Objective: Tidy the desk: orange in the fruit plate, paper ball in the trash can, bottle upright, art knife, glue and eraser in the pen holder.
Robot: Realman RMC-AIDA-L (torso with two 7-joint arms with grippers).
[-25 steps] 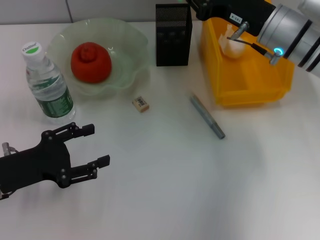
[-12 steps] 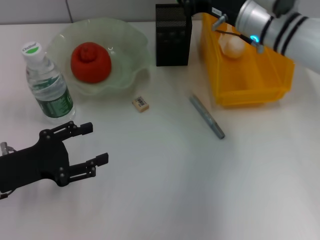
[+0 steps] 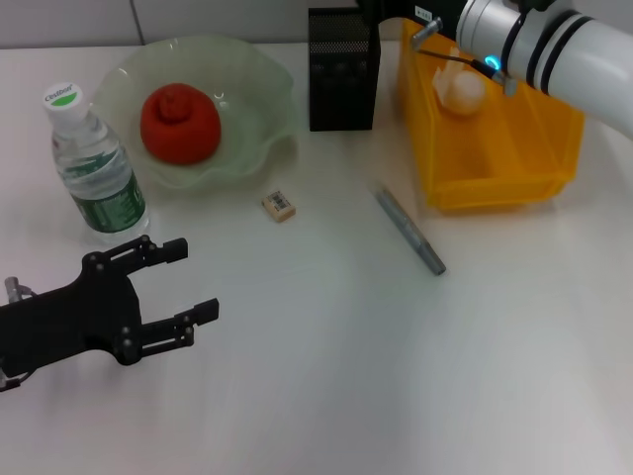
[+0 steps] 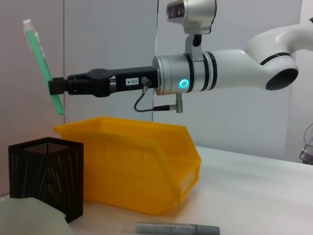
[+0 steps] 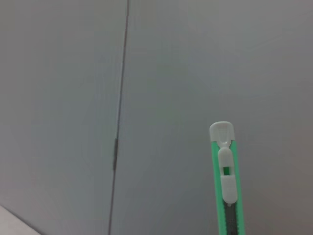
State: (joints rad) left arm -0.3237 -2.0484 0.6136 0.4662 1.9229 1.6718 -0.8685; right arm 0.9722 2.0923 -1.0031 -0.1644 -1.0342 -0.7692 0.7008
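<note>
Nearest, left gripper (image 3: 183,282): parked low over the front of the desk, jaws spread, grasping nothing; idle.

Desk (image 3: 326,376): white, matte, flat; bare at the front and middle.

Bottle (image 3: 92,163): upright just beyond the left gripper, white cap, green label. That item looks settled.

Eraser (image 3: 278,204): small, lying loose between the fruit plate and the grey stick. Not yet stowed.

Grey stick (image 3: 409,231): long and slim, lying at an angle on the desk near the yellow bin; probably the glue, though that is a guess. Not yet stowed.

Fruit plate (image 3: 259,94): pale green, wavy rim, orange (image 3: 178,123) resting inside. Settled.

Yellow bin (image 3: 514,158): serves as the trash can; paper ball (image 3: 462,91) lies in it. Settled.

Pen holder (image 3: 342,69): black mesh, square, upright beside the bin at the far edge.

Right gripper (image 4: 57,85): far side, raised above the pen holder, jaws clenched on the art knife (image 4: 42,63); the knife stands nearly vertical, a little tilted, green body, white slider.

Step in hand: stowing the art knife. Next move calls for centring the knife's lower end over the holder's mouth, lowering, then releasing; a tilt could catch the mesh rim.

Room: plain grey panelled wall behind, vertical seams.
</note>
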